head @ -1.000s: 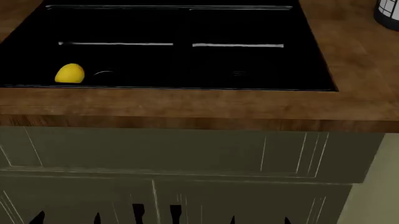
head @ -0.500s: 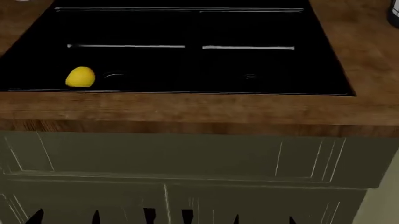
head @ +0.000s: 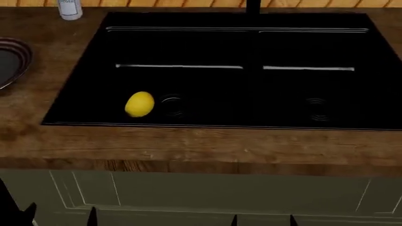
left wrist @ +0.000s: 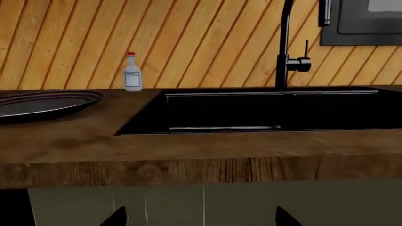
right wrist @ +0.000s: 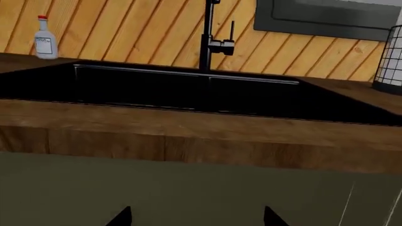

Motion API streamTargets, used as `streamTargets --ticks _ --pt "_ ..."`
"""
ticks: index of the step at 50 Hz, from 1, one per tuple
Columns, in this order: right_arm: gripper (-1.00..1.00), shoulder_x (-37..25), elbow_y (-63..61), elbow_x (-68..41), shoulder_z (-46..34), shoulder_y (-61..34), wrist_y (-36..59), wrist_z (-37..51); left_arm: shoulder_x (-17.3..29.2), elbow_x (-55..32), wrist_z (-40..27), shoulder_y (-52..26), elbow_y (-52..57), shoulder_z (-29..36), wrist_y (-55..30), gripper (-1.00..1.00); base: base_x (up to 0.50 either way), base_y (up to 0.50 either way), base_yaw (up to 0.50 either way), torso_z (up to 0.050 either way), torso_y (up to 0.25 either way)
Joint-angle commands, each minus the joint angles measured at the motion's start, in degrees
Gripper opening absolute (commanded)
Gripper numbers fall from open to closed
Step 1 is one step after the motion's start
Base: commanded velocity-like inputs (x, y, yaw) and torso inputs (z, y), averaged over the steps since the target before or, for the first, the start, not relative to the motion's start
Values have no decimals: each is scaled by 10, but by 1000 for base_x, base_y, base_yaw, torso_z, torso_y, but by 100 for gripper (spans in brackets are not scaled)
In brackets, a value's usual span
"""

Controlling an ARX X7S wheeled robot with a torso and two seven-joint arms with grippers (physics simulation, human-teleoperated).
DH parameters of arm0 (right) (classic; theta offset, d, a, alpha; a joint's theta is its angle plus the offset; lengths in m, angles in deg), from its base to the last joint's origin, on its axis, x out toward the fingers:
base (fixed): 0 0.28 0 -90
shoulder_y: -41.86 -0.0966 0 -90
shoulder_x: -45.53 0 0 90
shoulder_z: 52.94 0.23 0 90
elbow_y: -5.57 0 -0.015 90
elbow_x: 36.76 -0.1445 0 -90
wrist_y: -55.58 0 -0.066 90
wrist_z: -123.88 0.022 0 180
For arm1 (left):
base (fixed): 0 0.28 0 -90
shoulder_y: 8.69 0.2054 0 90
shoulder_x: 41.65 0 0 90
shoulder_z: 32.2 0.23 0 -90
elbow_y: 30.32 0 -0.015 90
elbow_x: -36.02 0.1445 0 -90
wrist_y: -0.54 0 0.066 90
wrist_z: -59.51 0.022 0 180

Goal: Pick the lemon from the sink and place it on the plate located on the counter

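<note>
The lemon (head: pixel 139 104) lies in the left basin of the black sink (head: pixel 238 47), beside the round drain. It is hidden in both wrist views. The striped plate (head: pixel 9 61) sits on the counter (head: pixel 188 146) left of the sink and also shows in the left wrist view (left wrist: pixel 44 101). My left gripper (left wrist: pixel 199 219) and right gripper (right wrist: pixel 196 217) are both open and empty. They hang low in front of the cabinet, below the counter's front edge. In the head view only their dark tips show at the bottom, left (head: pixel 61 215) and right (head: pixel 262 220).
A small white bottle with a red cap (head: pixel 69 8) stands at the back left of the counter. A black faucet (left wrist: pixel 285 47) rises behind the sink. A wire basket (right wrist: pixel 389 61) stands at the far right. The olive cabinet front (head: pixel 207 193) is right before both grippers.
The head view has shifted, so the sink and lemon now sit lower and further right in it. The plate, bottle and faucet base have come into view. The lemon has not moved in the basin.
</note>
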Motion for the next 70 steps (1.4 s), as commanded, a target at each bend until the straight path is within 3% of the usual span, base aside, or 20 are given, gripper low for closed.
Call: streamTargets --ticks 1,4,30,70 --pt "100 -10 -70 12 -15 17 40 14 6 -4 -15 5 29 5 -26 100 191 500 0 42 186" --pt "100 -12 -89 11 -13 21 52 21 0 -2 -42 -2 40 -3 -79 100 12 52 0 14 58" --pt "100 -28 -136 16 -31 30 86 36 20 3 -62 11 84 12 -92 100 0 8 0 42 25" --pt "100 -47 -165 7 -45 27 104 56 33 1 -87 14 93 24 -85 100 21 500 0 5 3"
